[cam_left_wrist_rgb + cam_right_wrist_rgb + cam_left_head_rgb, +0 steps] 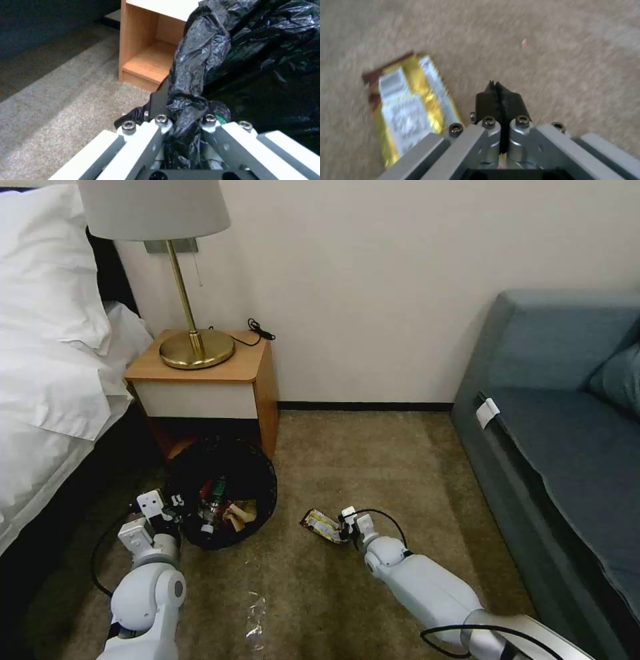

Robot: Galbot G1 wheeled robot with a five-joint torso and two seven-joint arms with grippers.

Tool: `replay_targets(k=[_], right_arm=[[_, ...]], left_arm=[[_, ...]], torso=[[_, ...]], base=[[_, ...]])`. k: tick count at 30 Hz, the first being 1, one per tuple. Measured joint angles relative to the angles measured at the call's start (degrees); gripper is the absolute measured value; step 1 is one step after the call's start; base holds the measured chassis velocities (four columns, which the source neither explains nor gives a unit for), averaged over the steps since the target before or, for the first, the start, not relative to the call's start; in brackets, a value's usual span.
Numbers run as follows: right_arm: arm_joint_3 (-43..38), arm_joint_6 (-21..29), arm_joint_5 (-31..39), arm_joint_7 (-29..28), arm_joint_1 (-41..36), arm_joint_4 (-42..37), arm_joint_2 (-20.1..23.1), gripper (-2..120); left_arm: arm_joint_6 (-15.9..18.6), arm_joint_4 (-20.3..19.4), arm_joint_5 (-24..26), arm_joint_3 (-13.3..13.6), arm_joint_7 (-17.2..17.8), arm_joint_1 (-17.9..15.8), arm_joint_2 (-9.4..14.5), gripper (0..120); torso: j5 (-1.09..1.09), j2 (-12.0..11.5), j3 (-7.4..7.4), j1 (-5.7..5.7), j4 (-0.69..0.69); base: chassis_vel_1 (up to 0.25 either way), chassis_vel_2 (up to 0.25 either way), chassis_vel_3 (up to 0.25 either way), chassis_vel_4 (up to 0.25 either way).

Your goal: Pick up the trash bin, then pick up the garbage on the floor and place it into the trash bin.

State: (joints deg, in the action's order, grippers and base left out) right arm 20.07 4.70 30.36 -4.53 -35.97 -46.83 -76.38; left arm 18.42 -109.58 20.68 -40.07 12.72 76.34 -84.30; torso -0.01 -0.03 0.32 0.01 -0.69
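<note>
While the left gripper point(183, 120) was clamped on the bunched black bag point(200, 65) at the near rim of the trash bin point(223, 492), the bin was held up off the floor point(373, 460) in front of the wooden nightstand point(212, 380), between the bed point(47, 380) and the open carpet. Its fingers point(159, 98) were closed tight around the gathered plastic, with the bag pinched between them. Inside the bin lay several pieces of litter: a small bottle point(212, 507) and crumpled brown paper point(238, 513) were visible among the folds of the liner.

The right gripper point(500, 87) was low over the carpet to the right of the bin, its jaws pressed fully together with nothing seen between them. A flat gold-and-dark wrapper point(410, 105) lay on the floor just beside the fingertips, on the bin side of the gripper; whether the tips touched it could not be determined. In the head view the same wrapper point(322, 525) was well apart from the bin.

A brass lamp point(190, 313) stood on the nightstand, a blue-grey sofa point(567, 433) ran along the right, and a shiny piece of clear plastic lay on the carpet between the two arms.
</note>
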Motion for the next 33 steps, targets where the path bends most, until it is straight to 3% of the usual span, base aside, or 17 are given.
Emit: replay_targets(k=[12, 14, 23, 33], right_arm=[[-0.33, -0.72, -2.12, -0.4, -0.22, -0.53, 0.29, 3], [1.62, -1.36, -3.03, -0.1, -0.21, -0.54, 0.25, 16], [2.95, -2.38, -4.94, 1.32, 0.01, 0.11, -0.16, 43], [4.1, -4.82, -7.82, 3.46, 0.54, 4.89, -0.76, 85]], left_arm=[[0.02, 0.59, 0.02, 0.72, 0.07, -1.0, 0.22, 3], [0.1, 0.66, 0.02, 0.94, 0.13, -1.43, 0.24, 3], [0.48, 0.32, -0.08, 1.38, 0.53, -1.63, 0.23, 3], [0.64, -0.75, -0.61, 1.62, 0.77, -0.85, 0.0, 3]], torso=[[0.0, 0.0, 0.0, 0.0, 0.0], [0.0, 0.0, 0.0, 0.0, -0.01], [0.0, 0.0, 0.0, 0.0, 0.0], [0.0, 0.0, 0.0, 0.0, 0.0]], base=[[0.0, 0.0, 0.0, 0.0], [0.0, 0.0, 0.0, 0.0], [0.0, 0.0, 0.0, 0.0], [0.0, 0.0, 0.0, 0.0]])
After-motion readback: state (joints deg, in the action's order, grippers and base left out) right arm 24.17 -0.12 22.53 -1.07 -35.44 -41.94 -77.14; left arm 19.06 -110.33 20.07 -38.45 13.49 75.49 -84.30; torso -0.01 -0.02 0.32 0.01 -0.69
